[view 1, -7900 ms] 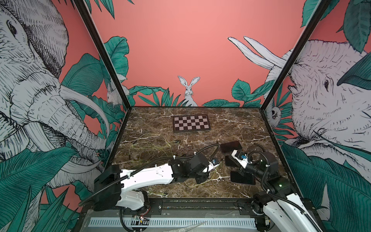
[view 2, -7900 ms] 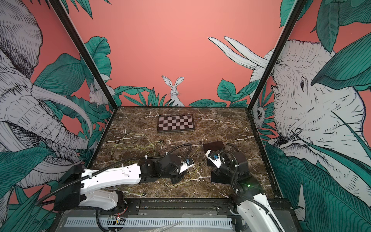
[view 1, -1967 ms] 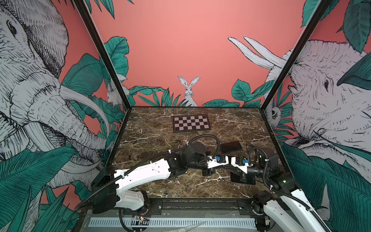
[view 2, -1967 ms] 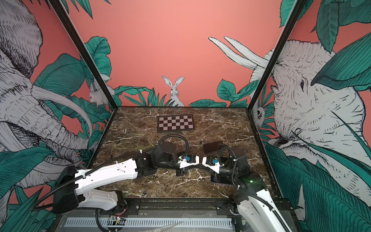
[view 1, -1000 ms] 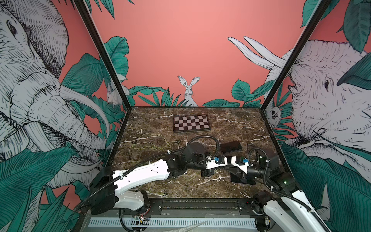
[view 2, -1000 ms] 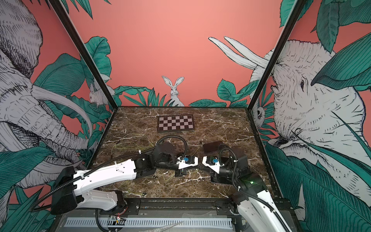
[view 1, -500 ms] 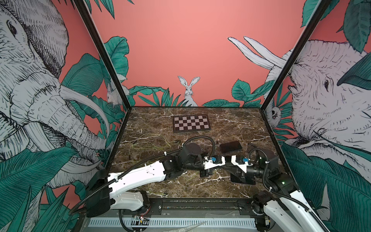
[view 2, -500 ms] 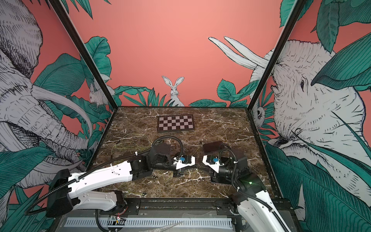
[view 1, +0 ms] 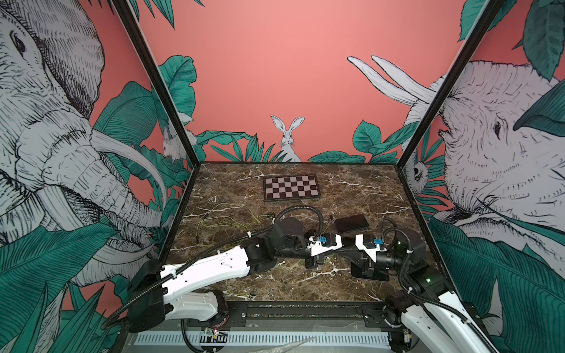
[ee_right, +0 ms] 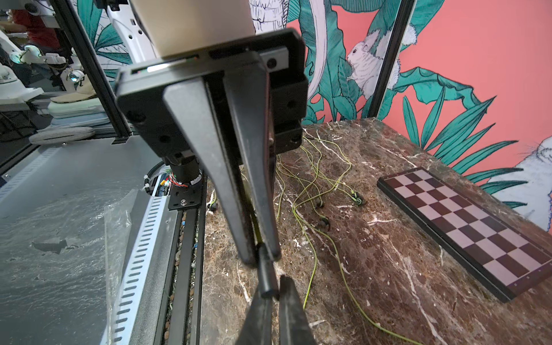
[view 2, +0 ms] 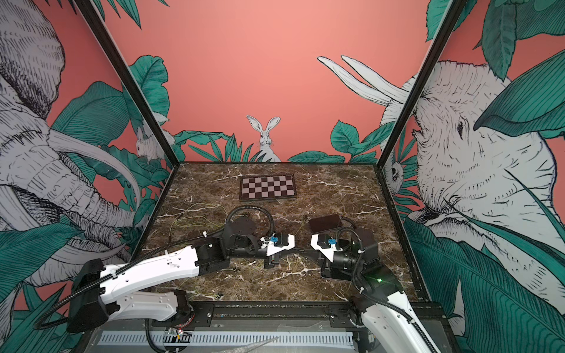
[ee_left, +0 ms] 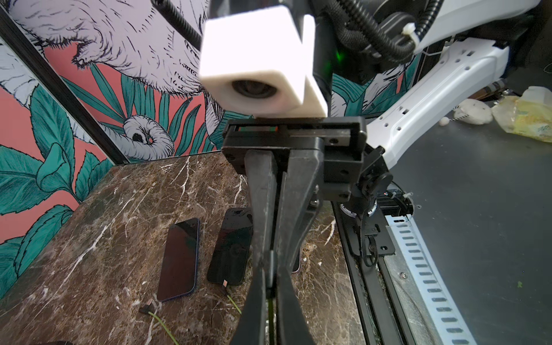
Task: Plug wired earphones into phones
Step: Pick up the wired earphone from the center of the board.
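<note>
Handing over plug (ee_right: 266, 277): pinched by left gripper (ee_right: 261, 255) and right gripper (ee_left: 270, 265), tip to tip. Next, probably: loosening left, aiming plug at phone (view 1: 351, 223), 1 o'clock.

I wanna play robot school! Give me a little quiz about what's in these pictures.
1. True or false: the left gripper and the right gripper are both shut.
2. Where is the checkerboard? A) on the table near the back wall B) hanging on a side wall C) held in a gripper
3. Name the small dark thing where the two gripper tips meet.

Key: 1 true; 2 A; 3 the earphone plug.
</note>
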`<state>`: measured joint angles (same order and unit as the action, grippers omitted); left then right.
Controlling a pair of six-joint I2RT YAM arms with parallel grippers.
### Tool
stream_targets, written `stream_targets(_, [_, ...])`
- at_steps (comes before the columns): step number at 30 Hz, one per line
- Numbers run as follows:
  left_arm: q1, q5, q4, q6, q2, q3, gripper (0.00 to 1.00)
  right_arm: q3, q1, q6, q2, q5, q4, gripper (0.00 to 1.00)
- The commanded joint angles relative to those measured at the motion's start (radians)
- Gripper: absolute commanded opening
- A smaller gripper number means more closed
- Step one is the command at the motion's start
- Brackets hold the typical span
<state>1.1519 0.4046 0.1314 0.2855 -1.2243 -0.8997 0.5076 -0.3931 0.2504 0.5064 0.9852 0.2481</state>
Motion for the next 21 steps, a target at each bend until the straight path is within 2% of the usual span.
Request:
stream_targets(1, [0.005,0.029,0.010,-0.005,0.024,0.016,0.00,-0.003,-0.004,-0.013,-0.010,0.034,-0.090,0.00])
stream_targets(10, [0.005,0.004,-0.012,0.013,0.030,0.022,0.00,0.007,-0.004,0.032,-0.032,0.014,-0.051,0.00])
stream_targets(12, [0.005,-0.009,-0.040,0.020,0.037,0.017,0.16,0.029,-0.004,0.090,-0.027,-0.006,0.025,0.00])
stream_targets(13, [0.006,-0.010,-0.060,0.030,0.040,0.012,0.29,0.045,-0.004,0.135,-0.023,-0.022,0.082,0.00])
stream_targets(14, [0.005,-0.012,-0.081,0.040,0.042,0.007,0.34,0.062,-0.004,0.184,-0.013,-0.040,0.141,0.00])
stream_targets(17, [0.004,-0.013,-0.143,0.077,0.038,-0.015,0.37,0.102,-0.004,0.280,0.014,-0.080,0.259,0.00])
stream_targets(21, [0.004,0.000,-0.169,0.081,0.027,-0.034,0.37,0.139,-0.004,0.337,0.060,-0.097,0.325,0.00])
